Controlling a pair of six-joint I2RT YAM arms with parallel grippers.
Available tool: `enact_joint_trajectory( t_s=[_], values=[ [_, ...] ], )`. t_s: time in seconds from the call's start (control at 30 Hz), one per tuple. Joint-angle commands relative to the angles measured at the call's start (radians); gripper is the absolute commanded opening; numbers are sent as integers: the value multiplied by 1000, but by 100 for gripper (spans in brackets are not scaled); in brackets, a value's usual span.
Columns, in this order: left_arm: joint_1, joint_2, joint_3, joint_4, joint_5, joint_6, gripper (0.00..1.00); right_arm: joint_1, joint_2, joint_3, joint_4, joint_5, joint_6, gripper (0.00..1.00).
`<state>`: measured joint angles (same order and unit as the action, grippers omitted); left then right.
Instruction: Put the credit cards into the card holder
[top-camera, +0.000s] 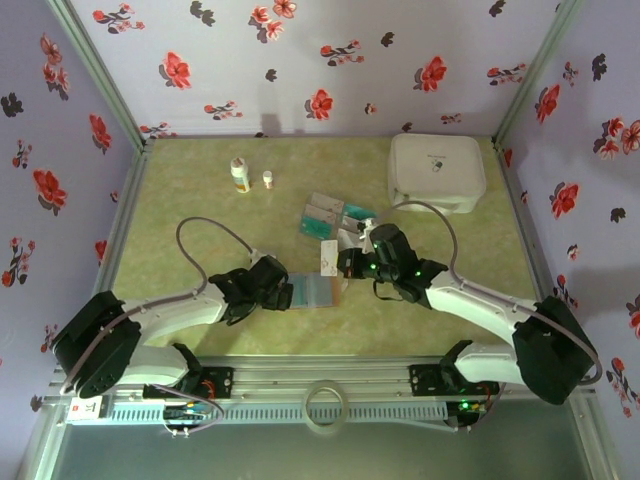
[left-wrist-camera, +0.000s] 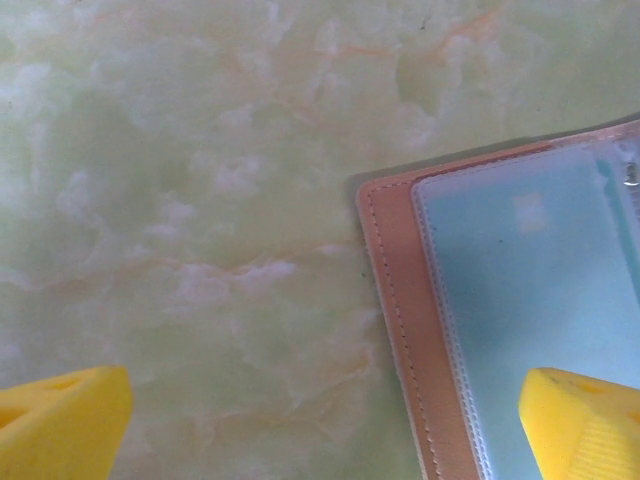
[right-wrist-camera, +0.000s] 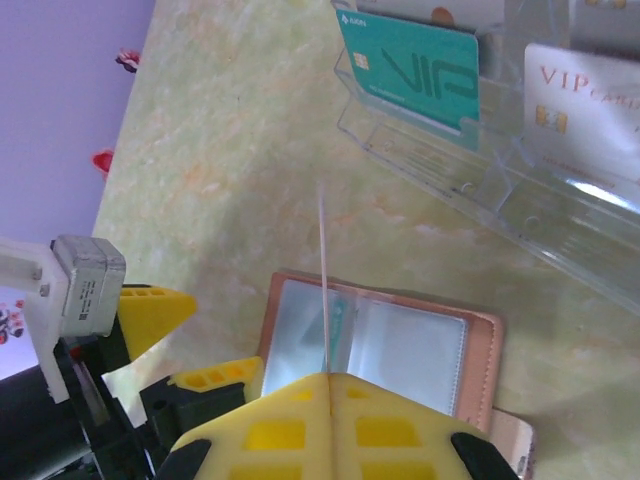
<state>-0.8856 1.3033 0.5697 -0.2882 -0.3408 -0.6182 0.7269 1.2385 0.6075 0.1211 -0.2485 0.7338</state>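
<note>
The credit card is held tilted, pinched between the right gripper's pressed-together fingers. Its free edge aims at the clear pockets of the card holder, likely lined up to slide in. It is seen edge-on from the right wrist, but from above its long axis runs near-far. The holder lies open at the near centre of the table, long axis left-right, with a teal card already sleeved. The left gripper, fingers spread, straddles the holder's left corner, probably steadying it. Just beyond, the clear tray holds further VIP cards.
</note>
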Motion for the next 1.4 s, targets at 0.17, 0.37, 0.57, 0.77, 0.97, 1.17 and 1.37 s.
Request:
enact_joint_trajectory(
  t_s=[0.17,0.37,0.57,0.77,0.97,1.17,1.37],
  values=[
    [-10,37,25,-26,-46,8,100,27,68,-78,245,-40,124,0],
    [-10,40,17,-32,-53,-4,100,46,106,-90,275,-31,130,0],
    [-12,45,4,-28,-57,-20,100,56,143,-104,317,-28,141,0],
    [-12,50,-2,-28,-60,-30,100,69,188,-115,370,-32,153,0],
    [-12,45,-10,-33,-65,-42,100,82,226,-124,416,-33,160,0],
    [-12,37,-15,-33,-66,-50,100,90,257,-126,453,-37,170,0],
    [-13,34,-21,-32,-67,-52,100,95,288,-127,489,-40,183,0]
  ],
)
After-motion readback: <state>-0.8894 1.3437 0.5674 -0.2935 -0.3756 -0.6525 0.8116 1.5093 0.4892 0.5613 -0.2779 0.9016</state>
